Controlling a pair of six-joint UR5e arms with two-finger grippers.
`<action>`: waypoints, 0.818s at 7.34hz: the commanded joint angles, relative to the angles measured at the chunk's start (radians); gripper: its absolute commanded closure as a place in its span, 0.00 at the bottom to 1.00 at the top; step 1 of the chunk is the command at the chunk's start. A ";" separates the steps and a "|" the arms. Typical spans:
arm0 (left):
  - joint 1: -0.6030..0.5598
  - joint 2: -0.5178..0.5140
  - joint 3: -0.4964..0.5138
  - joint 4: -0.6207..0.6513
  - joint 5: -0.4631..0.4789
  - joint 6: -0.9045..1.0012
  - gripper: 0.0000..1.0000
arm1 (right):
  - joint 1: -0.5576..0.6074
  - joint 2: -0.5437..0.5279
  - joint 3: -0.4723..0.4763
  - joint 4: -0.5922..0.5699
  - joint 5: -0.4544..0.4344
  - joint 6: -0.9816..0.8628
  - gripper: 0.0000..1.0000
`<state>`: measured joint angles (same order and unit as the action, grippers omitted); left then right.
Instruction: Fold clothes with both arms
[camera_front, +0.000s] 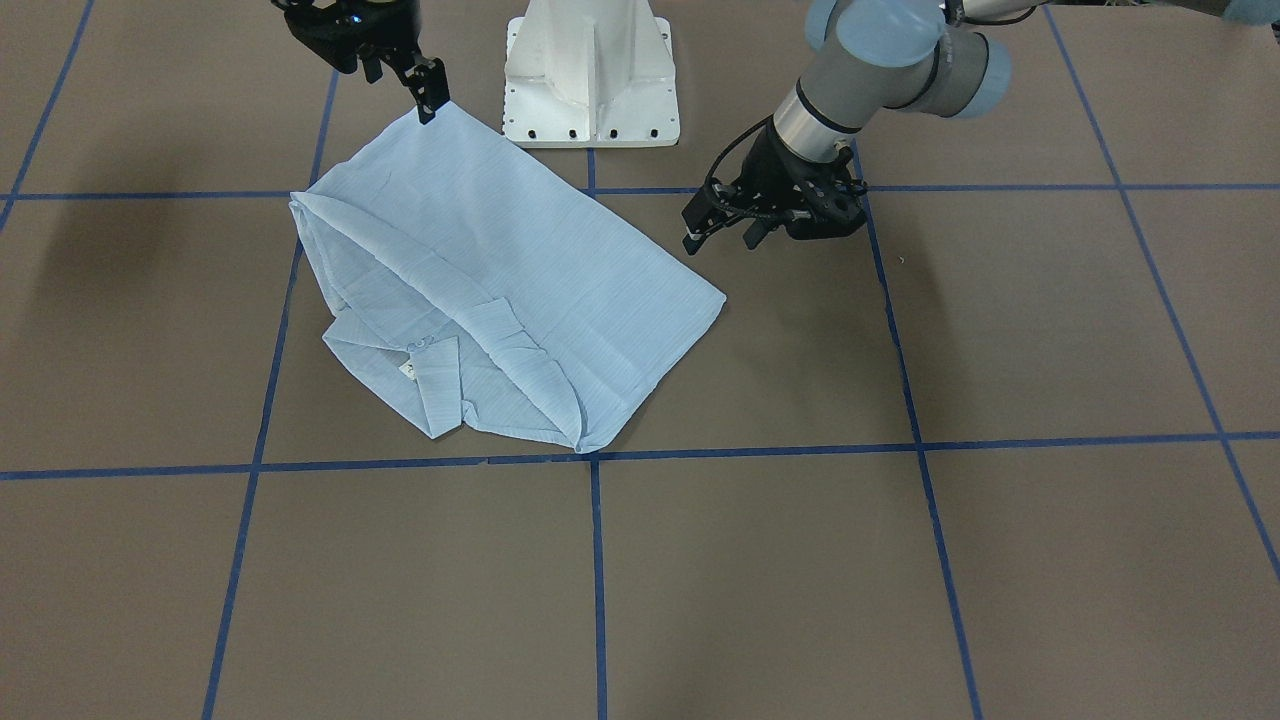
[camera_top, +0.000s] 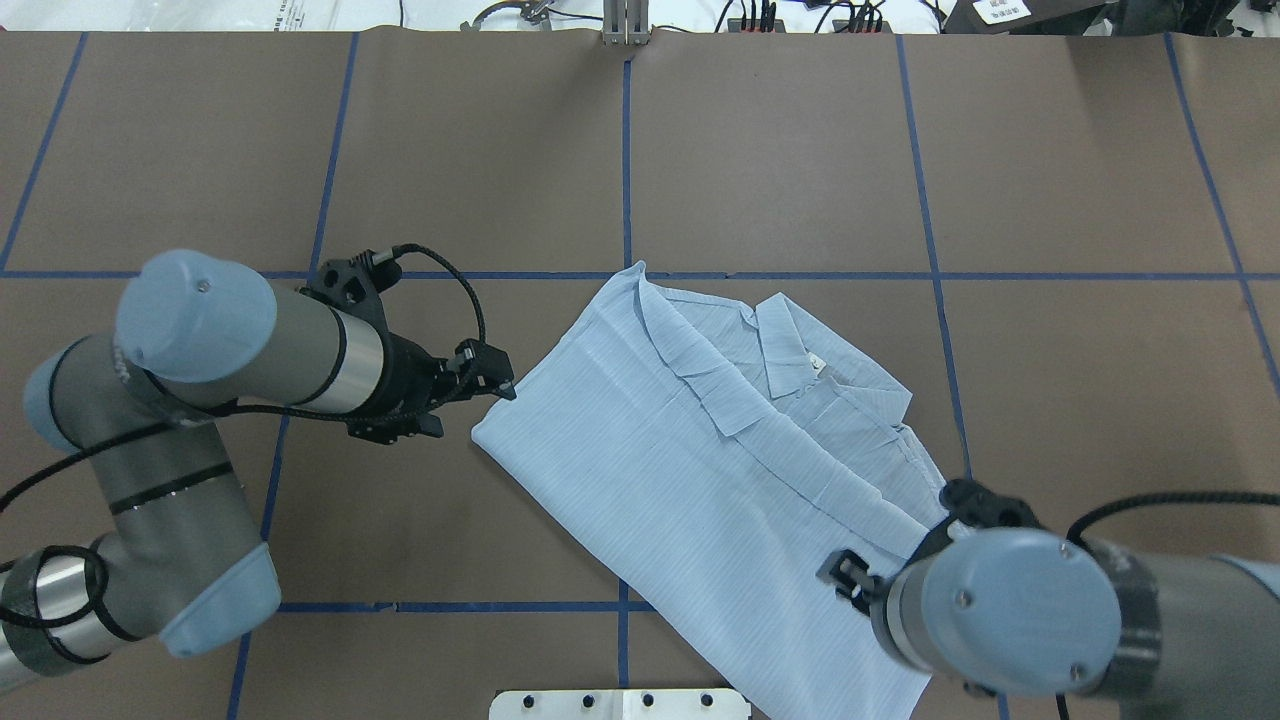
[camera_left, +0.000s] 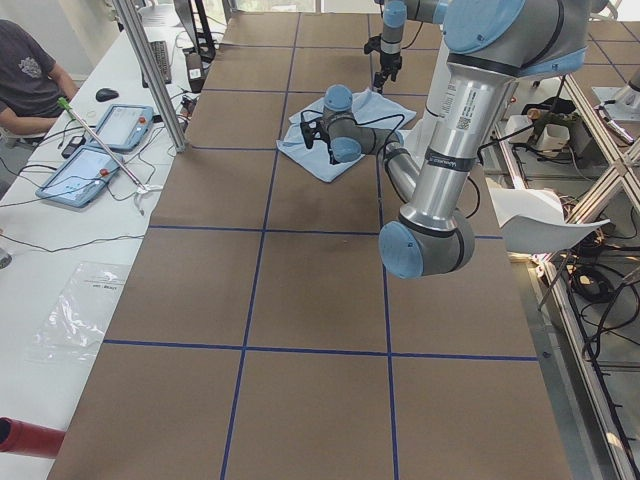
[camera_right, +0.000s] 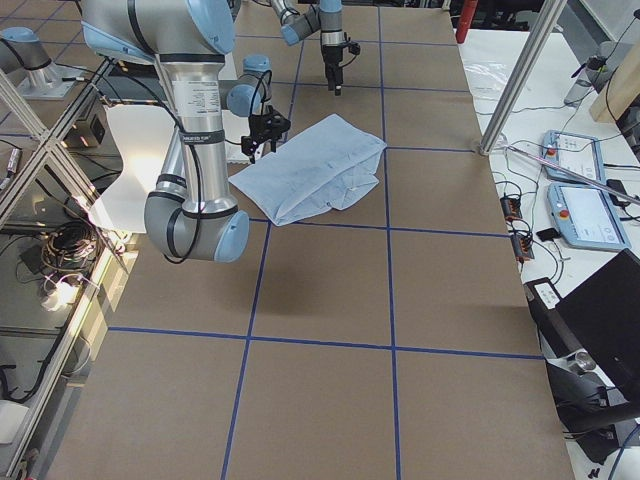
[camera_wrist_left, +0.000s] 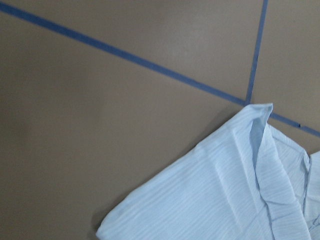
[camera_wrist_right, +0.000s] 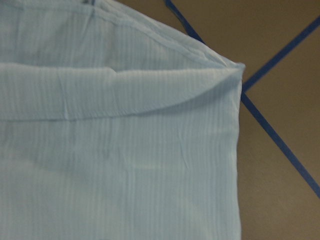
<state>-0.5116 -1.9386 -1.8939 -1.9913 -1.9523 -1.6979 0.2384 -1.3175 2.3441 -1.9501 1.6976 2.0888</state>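
shirt (camera_front: 520, 260) corner just beside left gripper (camera_front: 720, 237)

Shirt (camera_top: 700, 470) lying on table (camera_top: 300, 150), just ahead of my base (camera_top: 620, 705), collar end farthest. My left gripper (camera_top: 503, 378) sitting just beside its left corner. My right gripper (camera_front: 405, 85) hanging at its near right corner.

Brown table (camera_front: 1000, 580) marked off into big squares with blue tape lines (camera_front: 597, 580), and a white pedestal base (camera_front: 590, 80) sits at the middle of one long edge. On the white side bench (camera_left: 40, 250) there's a mouse (camera_left: 107, 95), two blue-edged tablets (camera_left: 125, 127) and a clear plastic bag (camera_left: 85, 305), with a seated person (camera_left: 25, 75) in a dark tee
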 joint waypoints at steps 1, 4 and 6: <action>0.094 -0.031 0.060 0.045 0.065 -0.045 0.15 | 0.265 0.142 -0.139 0.017 0.013 -0.205 0.00; 0.097 -0.086 0.148 0.045 0.075 -0.046 0.29 | 0.412 0.179 -0.290 0.123 0.081 -0.344 0.00; 0.097 -0.089 0.168 0.045 0.096 -0.045 0.38 | 0.433 0.179 -0.304 0.149 0.088 -0.390 0.00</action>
<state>-0.4148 -2.0237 -1.7406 -1.9467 -1.8724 -1.7431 0.6537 -1.1393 2.0558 -1.8175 1.7765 1.7323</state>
